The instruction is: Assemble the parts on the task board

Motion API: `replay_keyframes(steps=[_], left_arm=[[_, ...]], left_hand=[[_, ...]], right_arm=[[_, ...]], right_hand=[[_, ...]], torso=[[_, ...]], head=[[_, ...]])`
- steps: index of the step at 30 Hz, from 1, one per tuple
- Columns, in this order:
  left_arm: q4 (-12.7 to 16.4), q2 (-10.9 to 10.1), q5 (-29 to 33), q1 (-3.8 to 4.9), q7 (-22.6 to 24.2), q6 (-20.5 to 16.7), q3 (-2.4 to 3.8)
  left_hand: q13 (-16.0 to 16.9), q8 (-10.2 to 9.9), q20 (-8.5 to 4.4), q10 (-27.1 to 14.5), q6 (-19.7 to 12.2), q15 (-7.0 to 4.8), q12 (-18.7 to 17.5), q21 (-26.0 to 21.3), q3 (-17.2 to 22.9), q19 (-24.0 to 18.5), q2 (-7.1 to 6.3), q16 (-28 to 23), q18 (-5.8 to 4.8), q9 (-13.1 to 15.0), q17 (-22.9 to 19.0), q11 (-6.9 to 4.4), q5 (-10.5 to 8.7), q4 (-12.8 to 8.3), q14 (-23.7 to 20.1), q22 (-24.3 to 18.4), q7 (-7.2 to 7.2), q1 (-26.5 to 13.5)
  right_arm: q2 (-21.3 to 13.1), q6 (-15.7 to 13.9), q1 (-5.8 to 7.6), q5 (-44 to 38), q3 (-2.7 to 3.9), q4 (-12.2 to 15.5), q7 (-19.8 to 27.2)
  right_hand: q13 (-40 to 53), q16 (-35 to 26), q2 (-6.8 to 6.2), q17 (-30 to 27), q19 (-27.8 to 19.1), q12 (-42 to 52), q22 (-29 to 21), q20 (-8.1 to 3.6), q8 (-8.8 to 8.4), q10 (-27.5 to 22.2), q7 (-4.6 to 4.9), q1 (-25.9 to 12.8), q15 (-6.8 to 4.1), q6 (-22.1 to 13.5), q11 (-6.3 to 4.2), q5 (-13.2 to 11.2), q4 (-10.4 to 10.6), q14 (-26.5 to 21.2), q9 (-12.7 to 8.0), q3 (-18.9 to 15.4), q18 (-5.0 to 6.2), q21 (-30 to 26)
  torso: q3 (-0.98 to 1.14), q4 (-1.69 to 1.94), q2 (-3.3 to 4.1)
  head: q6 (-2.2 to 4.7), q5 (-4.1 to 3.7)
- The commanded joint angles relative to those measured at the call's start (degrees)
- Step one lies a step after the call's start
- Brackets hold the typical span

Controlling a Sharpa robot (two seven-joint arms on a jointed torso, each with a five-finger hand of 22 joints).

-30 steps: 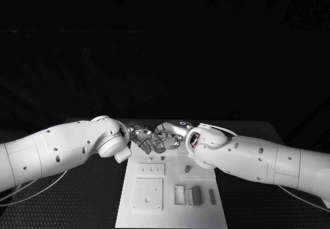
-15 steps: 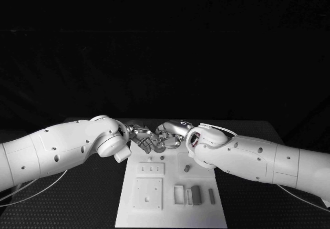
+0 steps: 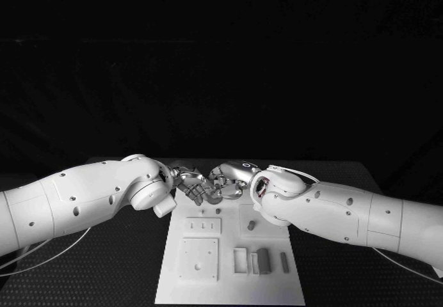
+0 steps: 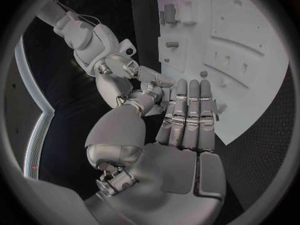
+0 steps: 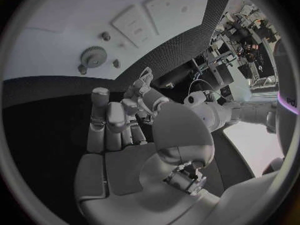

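The white task board (image 3: pixel 231 284) lies lengthwise in the middle of the table. My left hand (image 3: pixel 191 186) and right hand (image 3: pixel 231 178) meet fingertip to fingertip just above its far end. In the left wrist view my left hand (image 4: pixel 182 135) has its fingers straight and side by side, its palm bare, and its thumb reaches toward the right hand (image 4: pixel 128 70). My right hand (image 5: pixel 119 145) has its fingers curled, and what lies between them is hidden. A grey gear (image 5: pixel 94 56) lies flat on the board (image 5: pixel 56 15). A grey peg (image 3: pixel 251 226) stands mid-board.
Grey blocks (image 3: pixel 263 261) stand in slots near the board's front right. Two raised white plates (image 3: pixel 200 258) sit on its left side. Black table (image 3: pixel 111 268) flanks the board on both sides. Both forearms reach in from the sides toward the board's far half.
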Motion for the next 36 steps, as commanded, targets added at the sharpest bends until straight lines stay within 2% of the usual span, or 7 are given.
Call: replay_keyframes(steps=[1, 9, 13, 16, 19, 21, 36], left_arm=[[-0.05, 0.02, 0.17, 0.07, 0.95, -0.55, 0.1], [-0.26, 0.1, -0.22, -0.02, 0.68, -2.11, 0.09], [-0.4, 0.04, -0.25, -0.08, 0.74, -2.65, 0.09], [-0.55, 0.04, -0.41, -0.13, 0.63, -2.39, 0.09], [-0.52, -0.07, -0.46, -0.19, 0.47, -2.21, 0.09], [-0.55, -0.1, -0.57, -0.22, 0.37, -2.09, 0.09], [-0.56, -0.42, -2.37, -0.31, -0.46, 0.12, 0.09]], left_hand=[[0.27, 0.36, -0.33, 0.91, 0.78, -0.09, 0.13, -0.11, 0.43, 0.51, 0.54, -0.21, -0.05, 0.18, 0.29, -0.18, 0.01, -0.01, 0.66, 0.27, -0.37, -0.06], [1.38, 1.34, -0.99, 2.5, 2.49, -0.76, 0.62, 0.33, 1.14, 1.45, 1.31, 0.37, -0.17, 0.95, 1.72, -0.94, 1.17, -0.02, 2.03, 1.3, -1.05, -0.98], [1.87, 1.55, -1.15, 2.84, 2.79, -0.93, 0.69, 0.34, 1.34, 1.48, 1.82, 0.4, -0.3, 1.38, 2.32, -1.1, 2.7, -0.13, 2.24, 1.72, -1.14, -1.58], [2.44, 1.67, -1.33, 3.03, 2.96, -1.06, 0.66, 0.34, 1.47, 1.5, 2.13, 0.34, -0.42, 1.88, 2.99, -1.21, 4.61, -0.66, 2.39, 2.25, -1.24, -2.41], [2.64, 1.71, -1.39, 3.08, 3.04, -1.11, 0.63, 0.35, 1.53, 1.53, 2.25, 0.31, -0.45, 2.07, 3.23, -1.24, 5.22, -0.85, 2.48, 2.46, -1.29, -2.71], [2.71, 1.72, -1.41, 3.11, 3.06, -1.13, 0.63, 0.35, 1.55, 1.55, 2.31, 0.31, -0.45, 2.13, 3.31, -1.25, 5.42, -0.9, 2.51, 2.52, -1.31, -2.81], [3.06, 1.73, -1.46, 3.25, 3.15, -1.2, 0.59, 0.31, 1.68, 1.49, 2.48, 0.17, -0.56, 2.45, 3.73, -1.32, 5.53, -1.36, 2.54, 2.9, -1.35, -3.19]], right_arm=[[0.07, 0.54, -0.11, -0.35, -0.02, 0.35, 0.78], [-0.06, 0.44, -0.12, 0.36, -0.02, 0.56, 1.03], [-0.18, -0.76, -0.11, 2.4, -0.03, 0.37, 1.55], [-0.33, -1.4, -0.11, 3.4, -0.03, 0.12, 1.77], [-0.49, -1.7, -0.11, 3.73, -0.04, -0.32, 1.88], [-0.61, -1.9, -0.11, 3.81, -0.04, -0.64, 1.85], [-2.17, -2.94, -0.09, 5.25, -0.05, -2.27, 2.28]], right_hand=[[-0.09, -0.01, -0.04, -0.06, 0.0, -0.15, 0.88, -0.47, 0.24, -0.64, -2.33, 0.21, -0.42, 9.63, -1.25, 0.17, 0.0, 0.13, 0.13, 0.25, 2.04, 0.27], [-0.12, -0.04, -0.14, -0.08, 0.01, -0.19, 0.87, -0.47, 0.1, -0.61, -2.32, 0.16, -0.42, 9.63, -1.24, 0.16, 0.0, 0.15, 0.14, 0.34, 2.04, 0.25], [-0.3, -0.19, -0.66, -0.16, 0.06, -0.44, 0.83, -0.49, -1.15, -0.55, -2.11, -0.29, -0.3, 9.31, -1.08, 0.16, 0.05, 0.19, -0.49, 0.76, 2.04, 0.16], [-0.41, -0.27, -1.91, -0.18, 0.22, -0.64, 0.79, -0.41, -2.99, -0.64, -1.92, -0.87, -0.13, 8.13, -0.88, 0.15, 0.1, 0.23, -1.61, 1.01, 2.02, 0.12], [-0.32, -0.38, -5.41, -0.19, 0.4, -0.6, 0.7, -0.3, -5.07, -0.83, -0.95, -2.97, 0.56, 5.77, -0.03, 0.17, 0.31, 0.17, -2.68, -0.66, 2.04, 0.04], [-0.3, -0.51, -6.65, -0.21, 0.43, -0.67, 0.57, -0.28, -5.87, -1.07, -0.46, -3.68, 1.02, 5.05, 0.44, 0.15, 0.41, 0.06, -3.14, -1.05, 2.04, -0.15], [-0.3, -0.99, -10.09, -0.23, 0.72, -0.86, -0.02, -0.09, -9.29, -2.07, 1.07, -5.23, 2.51, 2.86, 1.94, 0.15, 0.99, -0.34, -5.24, -0.07, 2.04, -1.31]], torso=[[0.01, -0.01, 0.01], [0.0, -0.01, 0.01], [-0.05, -0.07, -0.02], [-0.04, -0.11, -0.01], [-0.02, -0.08, 0.01], [-0.02, -0.06, 0.01], [0.0, -0.03, 0.03]], head=[[0.0, 0.0], [-0.09, 0.11], [-0.18, 0.09], [-0.23, 0.09], [-0.29, 0.05], [-0.21, -0.01], [-0.26, 0.0]])
